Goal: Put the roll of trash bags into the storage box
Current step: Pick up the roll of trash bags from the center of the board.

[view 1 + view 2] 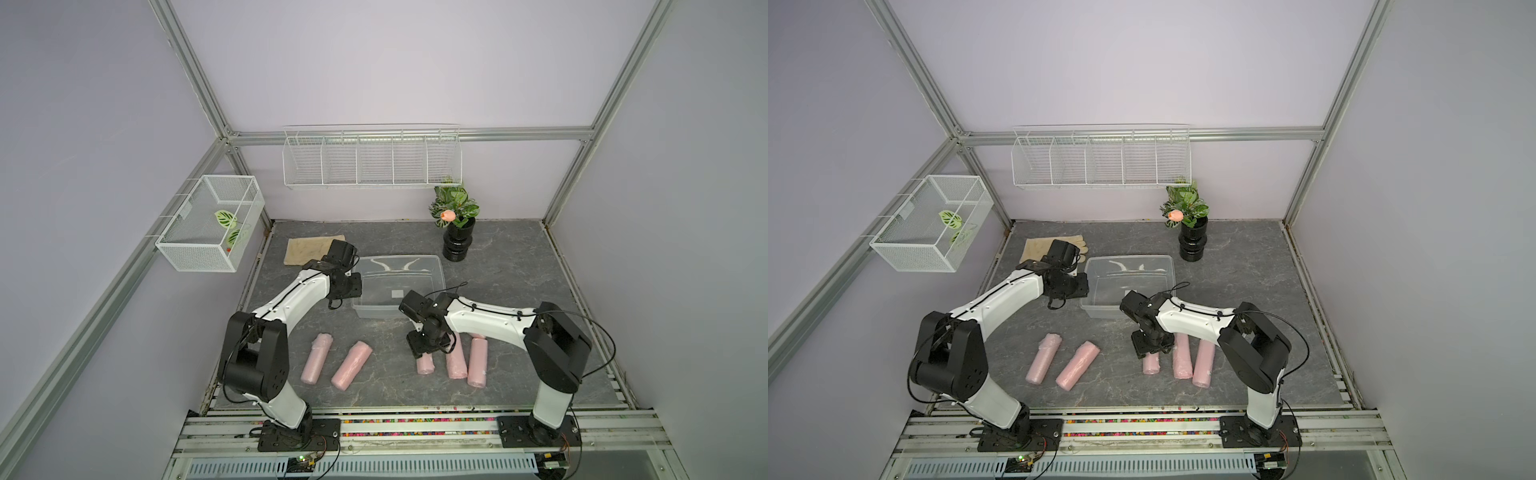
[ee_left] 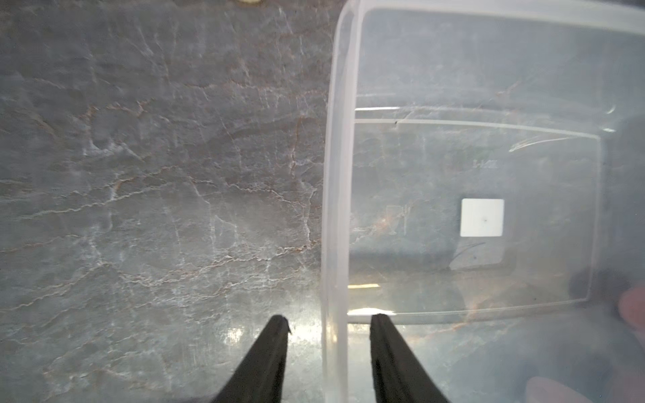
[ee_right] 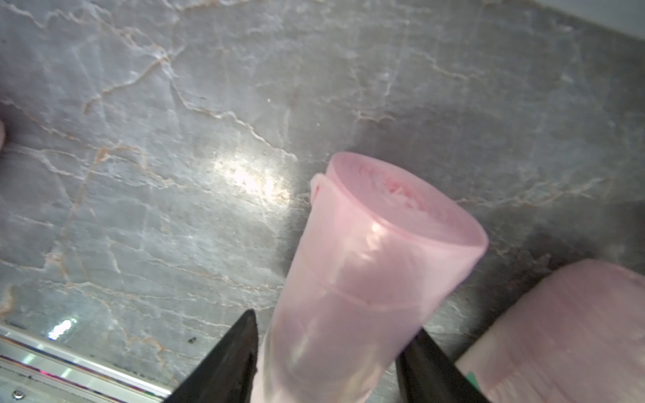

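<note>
In both top views the storage box [image 1: 437, 272] sits in the middle of the gray table [image 1: 519, 291]. The left gripper [image 1: 348, 287] is at the box's left wall. The right gripper [image 1: 428, 347] is down on the roll of trash bags [image 1: 425, 366]. This roll is outside the box, nearer than the box's near right corner. Two more pink rolls [image 1: 456, 361] lie just right of it. Two others [image 1: 351, 365] lie well to its left.

In the left wrist view the box's wall [image 2: 335, 209] runs between the two black fingers [image 2: 275, 352]. They are apart and do not squeeze it. A white sticker [image 2: 482, 217] is on the box's bottom.

In the right wrist view the fingers [image 3: 237, 356] are open on both sides of the roll of trash bags [image 3: 366, 272] and do not grip it yet. Another roll [image 3: 565, 331] lies just beside it.
</note>
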You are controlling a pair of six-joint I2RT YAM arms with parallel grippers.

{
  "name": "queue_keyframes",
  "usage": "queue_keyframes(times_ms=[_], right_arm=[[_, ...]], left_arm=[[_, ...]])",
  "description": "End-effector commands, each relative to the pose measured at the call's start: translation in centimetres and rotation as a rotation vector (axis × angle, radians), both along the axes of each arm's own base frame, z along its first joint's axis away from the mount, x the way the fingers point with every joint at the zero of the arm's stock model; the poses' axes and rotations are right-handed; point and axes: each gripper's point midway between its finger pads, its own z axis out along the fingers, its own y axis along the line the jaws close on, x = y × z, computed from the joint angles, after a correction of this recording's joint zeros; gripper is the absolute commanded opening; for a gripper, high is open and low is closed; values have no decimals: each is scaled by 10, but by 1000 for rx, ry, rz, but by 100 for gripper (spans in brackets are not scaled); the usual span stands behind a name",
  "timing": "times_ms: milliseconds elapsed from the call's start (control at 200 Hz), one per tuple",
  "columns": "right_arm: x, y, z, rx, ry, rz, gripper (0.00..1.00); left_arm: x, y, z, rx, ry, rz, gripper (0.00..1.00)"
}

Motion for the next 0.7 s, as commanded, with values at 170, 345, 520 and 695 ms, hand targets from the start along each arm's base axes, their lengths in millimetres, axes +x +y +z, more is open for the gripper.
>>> queue_keyframes(times_ms=[170, 345, 520, 695], right_arm=[[-4, -7, -8, -36, 15, -62, 57], [-5, -6, -11, -15, 13, -113, 57], [-4, -11, -14, -26, 1, -162, 60], [-3, -13, -13, -34, -5, -172, 54]], left_arm=[[0, 8, 52, -41, -175, 53, 47], [-2, 14, 58, -37, -199, 91, 48], [-3, 11, 54, -50, -187, 80, 49], [-3, 10, 53, -52, -190, 69, 49]])
